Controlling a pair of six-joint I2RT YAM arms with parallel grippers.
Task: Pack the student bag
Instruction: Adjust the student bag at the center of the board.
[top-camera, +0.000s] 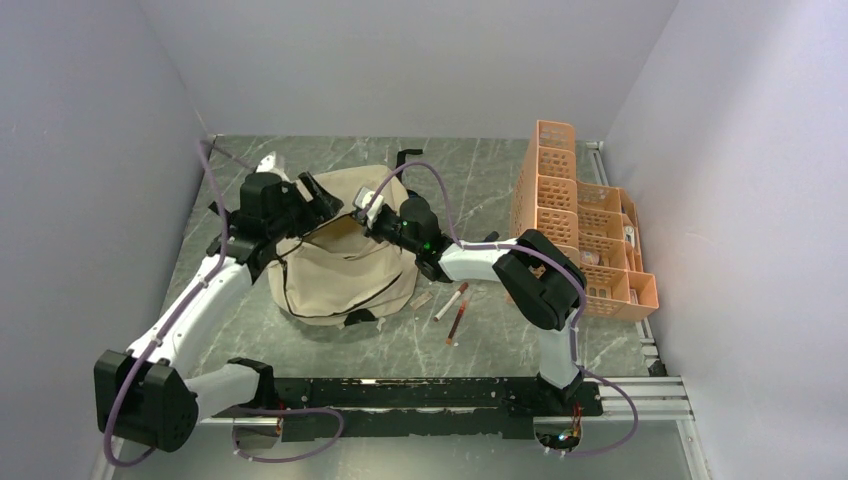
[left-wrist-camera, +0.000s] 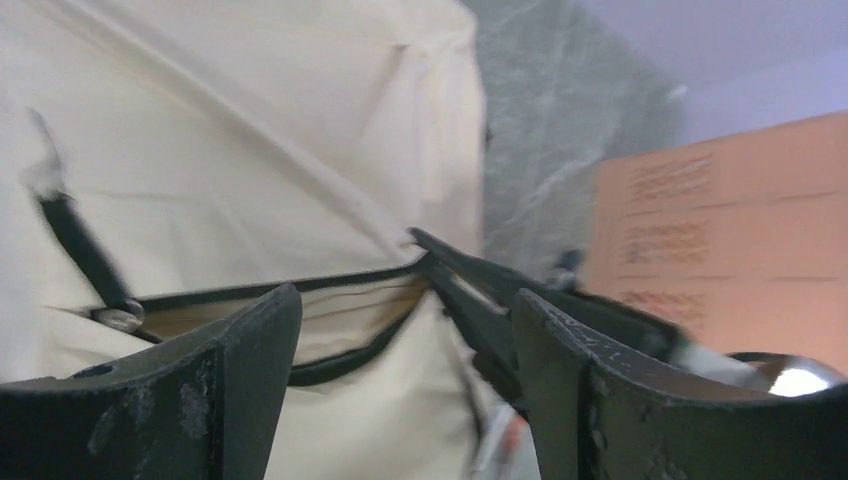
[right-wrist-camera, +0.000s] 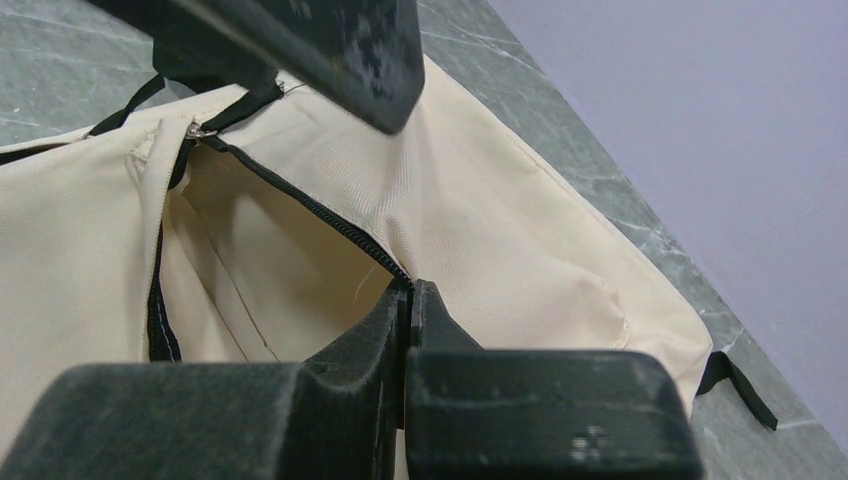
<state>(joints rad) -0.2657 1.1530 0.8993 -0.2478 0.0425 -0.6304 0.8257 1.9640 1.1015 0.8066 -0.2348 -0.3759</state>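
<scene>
The student bag (top-camera: 340, 270), a beige backpack with black zipper lines, lies in the middle of the table with its top pocket unzipped. My right gripper (top-camera: 362, 212) reaches in from the right. In the right wrist view the gripper (right-wrist-camera: 410, 285) is shut on the bag's zipper edge (right-wrist-camera: 300, 205), holding the opening up. My left gripper (top-camera: 322, 200) hovers at the bag's upper left. Seen from the left wrist, it (left-wrist-camera: 402, 300) stands open in front of the slit-like opening (left-wrist-camera: 330, 330), nothing between its fingers. The right gripper's dark fingers (left-wrist-camera: 470, 290) show at the slit's right end.
An orange perforated organizer (top-camera: 580, 220) stands at the right wall. Two pens (top-camera: 452, 300) and a small pale item (top-camera: 422, 298) lie on the table between the bag and the right arm. A black strap (right-wrist-camera: 740, 385) trails off the bag's far corner.
</scene>
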